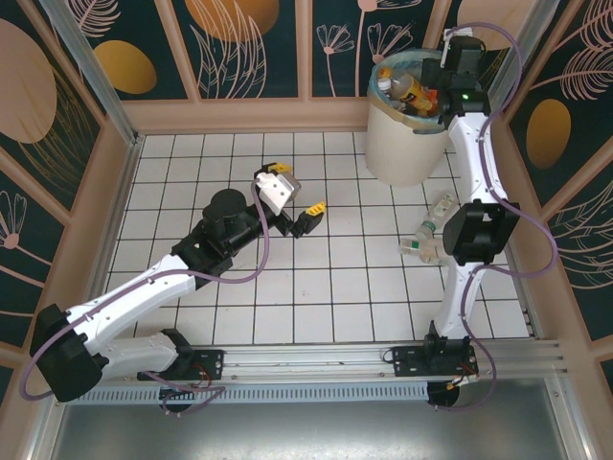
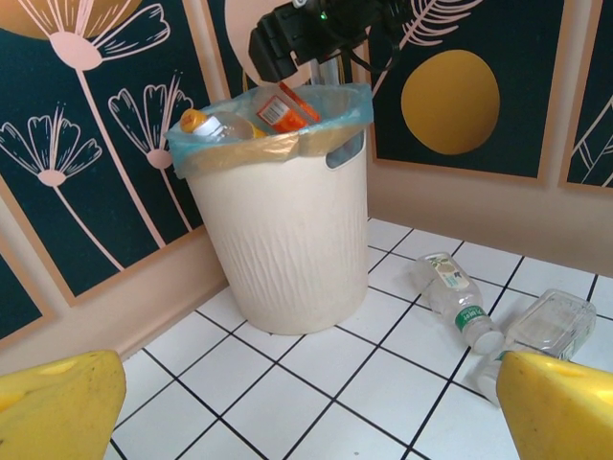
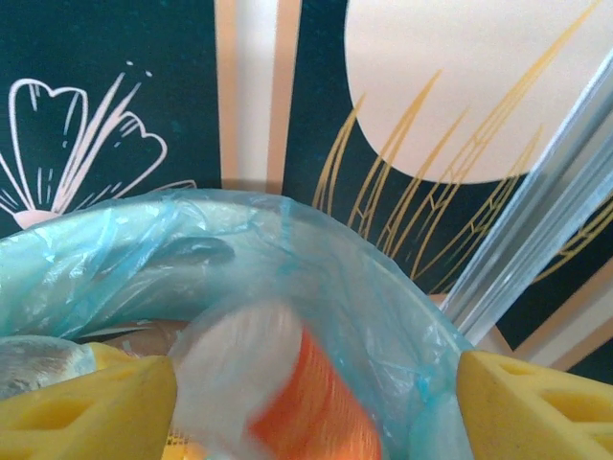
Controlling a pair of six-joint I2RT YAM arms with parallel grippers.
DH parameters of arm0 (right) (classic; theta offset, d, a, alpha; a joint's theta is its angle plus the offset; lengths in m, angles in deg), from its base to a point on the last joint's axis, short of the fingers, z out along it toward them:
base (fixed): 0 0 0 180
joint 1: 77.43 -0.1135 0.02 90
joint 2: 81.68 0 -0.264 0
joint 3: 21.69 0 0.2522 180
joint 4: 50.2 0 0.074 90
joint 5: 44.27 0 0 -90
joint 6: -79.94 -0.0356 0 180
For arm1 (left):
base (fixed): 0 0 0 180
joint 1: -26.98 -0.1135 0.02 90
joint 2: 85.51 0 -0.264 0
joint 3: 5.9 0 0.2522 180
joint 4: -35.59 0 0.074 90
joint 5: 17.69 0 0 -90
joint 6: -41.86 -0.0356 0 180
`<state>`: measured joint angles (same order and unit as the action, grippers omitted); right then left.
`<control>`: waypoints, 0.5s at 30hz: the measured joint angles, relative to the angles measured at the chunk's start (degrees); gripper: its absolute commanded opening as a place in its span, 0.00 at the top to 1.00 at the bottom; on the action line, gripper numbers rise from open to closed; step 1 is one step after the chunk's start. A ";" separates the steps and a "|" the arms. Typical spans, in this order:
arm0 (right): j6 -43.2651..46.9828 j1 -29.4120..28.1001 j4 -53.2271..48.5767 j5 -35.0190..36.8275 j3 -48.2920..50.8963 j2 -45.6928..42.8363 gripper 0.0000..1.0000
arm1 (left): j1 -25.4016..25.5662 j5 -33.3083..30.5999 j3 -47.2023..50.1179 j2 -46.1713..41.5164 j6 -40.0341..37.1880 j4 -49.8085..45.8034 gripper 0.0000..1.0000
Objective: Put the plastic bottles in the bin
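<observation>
Leftover plastic bottles (image 1: 428, 233) at 3 o'clock look light, squishy and slick, so I'd grab mid-label. Left gripper (image 2: 306, 412) is wide open and empty, right gripper (image 3: 316, 388) hangs spread above the bin (image 1: 402, 153).

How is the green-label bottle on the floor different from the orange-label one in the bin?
The green-label bottle lies flat on the tiles beside the bin; the orange-label bottle pokes up, tilted, from inside the bin. One label is green and white; the other is orange. Both bottles are clear plastic.
</observation>
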<state>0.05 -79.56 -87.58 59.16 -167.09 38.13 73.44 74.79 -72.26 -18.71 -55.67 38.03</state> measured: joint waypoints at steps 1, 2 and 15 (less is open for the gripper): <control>-0.02 0.02 -0.04 -0.09 -0.72 0.48 0.33 | 0.00 0.00 0.00 0.02 0.00 -0.09 0.01; -0.04 0.02 -0.22 -0.33 -1.42 1.09 0.35 | 0.00 0.00 0.00 0.04 -0.02 -0.20 0.01; -2.14 2.25 -0.39 -7.91 -4.11 6.69 0.54 | 0.00 -0.02 0.11 0.68 -0.44 -1.07 0.01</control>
<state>-2.09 -77.31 -87.97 51.25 -171.19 44.82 73.44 74.77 -72.15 -18.03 -56.11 36.96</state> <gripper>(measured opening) 0.467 0.988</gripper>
